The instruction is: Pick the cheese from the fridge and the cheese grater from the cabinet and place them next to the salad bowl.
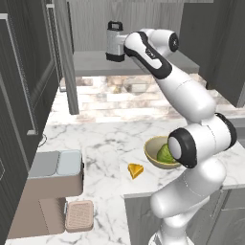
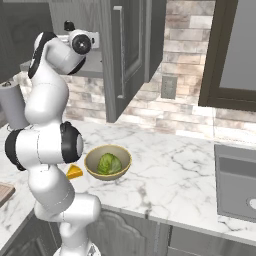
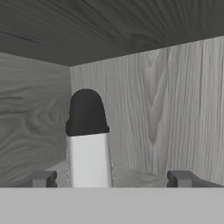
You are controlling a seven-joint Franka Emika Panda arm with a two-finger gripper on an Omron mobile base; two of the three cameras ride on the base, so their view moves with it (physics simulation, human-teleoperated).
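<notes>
Two finger tips of the tool (image 3: 111, 178) are standing wide apart, released, framing the cheese grater (image 3: 88, 140) standing upright on the cabinet (image 1: 143, 28) shelf. Cheese (image 1: 135, 170) is lying on the table (image 1: 110, 139), just beside the salad bowl (image 1: 152, 154).

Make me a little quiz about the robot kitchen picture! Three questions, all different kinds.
1. True or false: the cheese already lies on the counter beside the salad bowl.
2. Where does the cheese grater stand? A) in the sink B) on the cabinet shelf C) in the bowl
3. Fill in: the gripper is ____.

Key: 1 true; 2 B; 3 open, either side of the grater, not closed on it.
</notes>
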